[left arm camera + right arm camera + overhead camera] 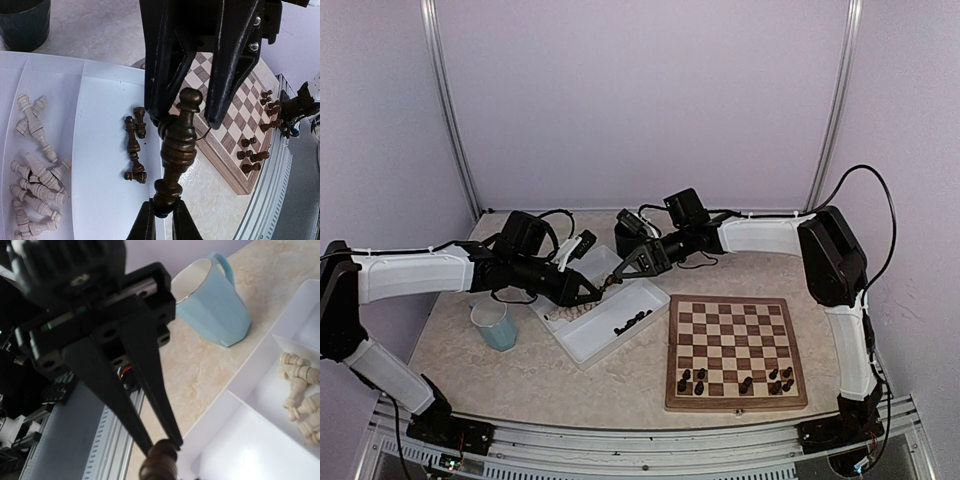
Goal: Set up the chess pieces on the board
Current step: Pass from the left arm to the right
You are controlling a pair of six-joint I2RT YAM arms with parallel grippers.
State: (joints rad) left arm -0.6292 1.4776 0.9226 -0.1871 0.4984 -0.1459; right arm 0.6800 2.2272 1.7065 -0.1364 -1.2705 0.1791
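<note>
Lilac walls enclose a marbled desk (450, 350). The chessboard (736, 352) sits lower right in the top view, with several dark chessmen (740, 382) on its bottom rows. A white tray (590, 340) lies at centre. Above the tray, the left fingers (142, 222) clamp a dark brown chessman (176, 150) by its base. The right fingers (227, 75) stand apart, flanking its head.

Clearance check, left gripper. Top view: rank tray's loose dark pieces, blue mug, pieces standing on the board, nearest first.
1. Loose dark pieces, in the tray, just right of the left gripper.
2. Blue mug, to its left.
3. Pieces standing on the board, far right; board.
</note>
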